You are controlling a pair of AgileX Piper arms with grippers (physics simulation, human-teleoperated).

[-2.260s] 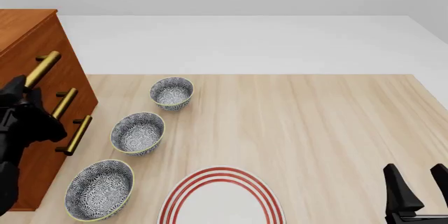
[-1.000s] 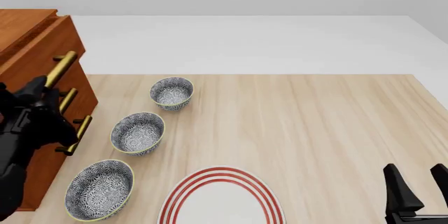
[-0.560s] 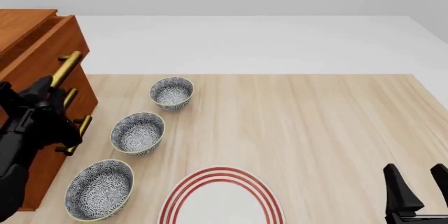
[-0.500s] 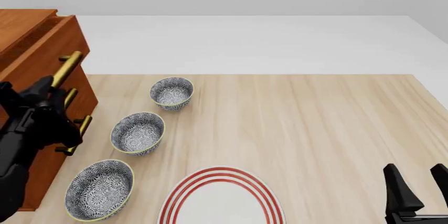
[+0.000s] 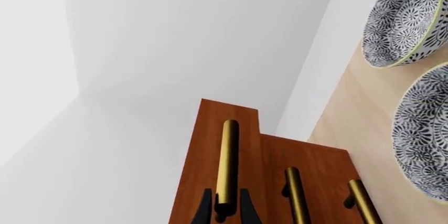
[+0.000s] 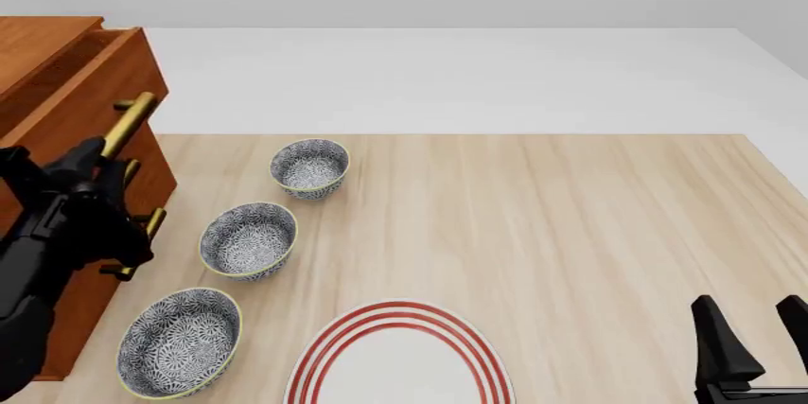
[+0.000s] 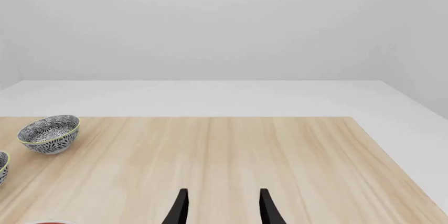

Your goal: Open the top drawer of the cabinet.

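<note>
The cabinet (image 6: 38, 44) stands at the table's far left, reddish-brown, with three brass bar handles on its front. The top drawer (image 6: 82, 101) juts out of it a short way toward the bowls. My left gripper (image 6: 95, 153) is shut on the top drawer's handle (image 6: 129, 120). In the left wrist view both black fingertips (image 5: 203, 211) clamp the lower end of that handle (image 5: 226, 161), with the top drawer front (image 5: 206, 156) standing proud of the cabinet (image 5: 318, 177). My right gripper (image 6: 751, 338) hovers open at the near right corner, holding nothing (image 7: 224, 208).
Three patterned bowls run in a line beside the cabinet: far (image 6: 310, 167), middle (image 6: 249, 238), near (image 6: 180, 340). A red-ringed white plate (image 6: 397, 357) lies at the near edge. The two lower handles (image 5: 297, 195) (image 5: 364, 203) sit close to the gripped one.
The top drawer has slid out of the cabinet toward the right, its handle moving with my left gripper shut on it. The right arm has stayed still.
</note>
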